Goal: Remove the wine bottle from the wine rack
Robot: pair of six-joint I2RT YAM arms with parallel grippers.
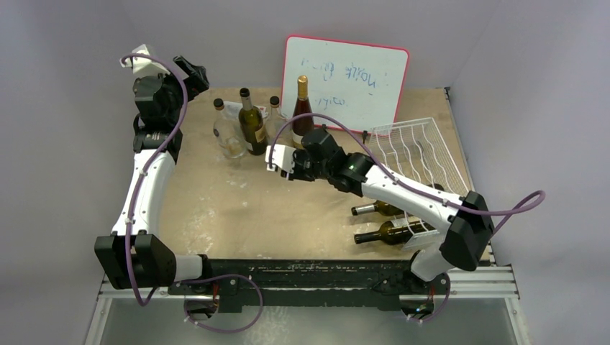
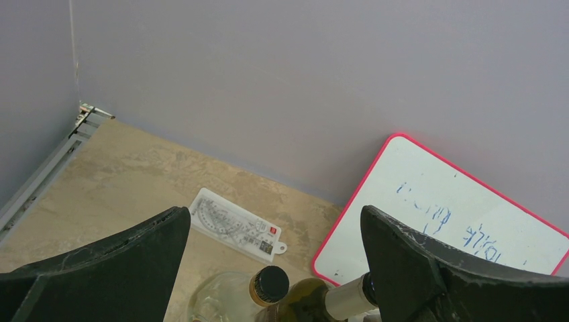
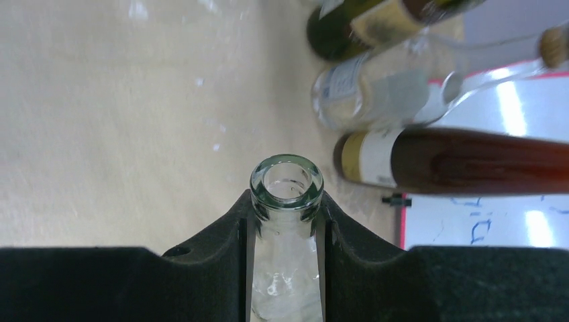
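Right gripper (image 3: 286, 209) is clamped on the neck of the clear glass wine bottle (image 3: 286, 182), well away from the white wire wine rack (image 1: 421, 147) and close beside a tall brown glass bottle (image 3: 470, 161). Left gripper (image 2: 275, 225) gapes, holding nothing. Danger: the smooth neck could slip, or the held bottle could clip that brown one.

**Three Views, One Shared Far Edge**

The top external camera looks down from above and behind the arm bases, far enough back to take in the whole bench (image 1: 237, 208). The left wrist camera sits near the bench's far-left corner and faces over its own fingers (image 2: 100, 268) toward the back wall. The right wrist camera looks along its fingers (image 3: 201, 268), very close to the neck of a clear bottle (image 3: 286, 184), with the scene turned sideways. All three views share the whiteboard (image 1: 345, 79) and the standing bottles (image 1: 252, 126) at the far edge.
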